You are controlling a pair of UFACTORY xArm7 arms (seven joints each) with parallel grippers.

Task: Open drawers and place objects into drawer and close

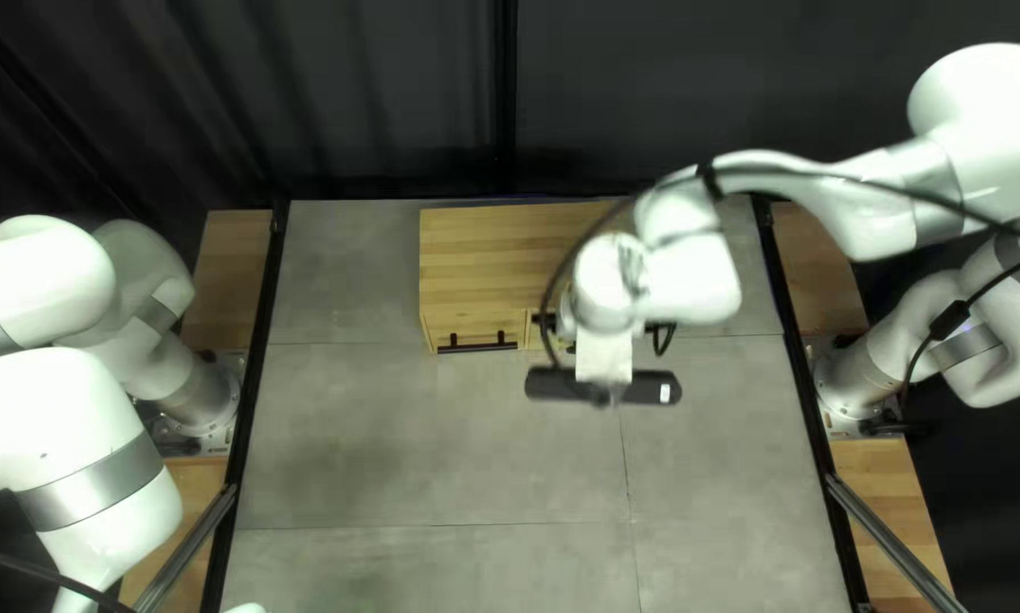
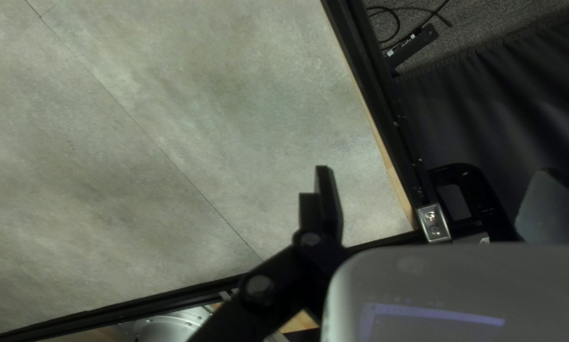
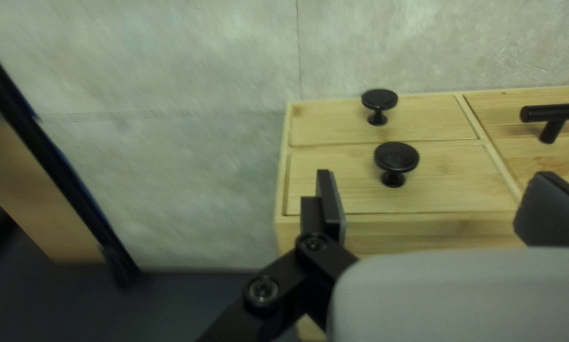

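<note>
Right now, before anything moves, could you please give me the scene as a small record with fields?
cabinet: wooden drawer cabinet near the table's far edge
small drawers: two, both looking shut
small drawer pulls: round black knobs, one on each
wider drawer: black bar handle, beside the small drawers
right gripper: open, at the cabinet's front, gripping neither knob
left gripper: open, holding nothing, over a corner of the gray tabletop
</note>
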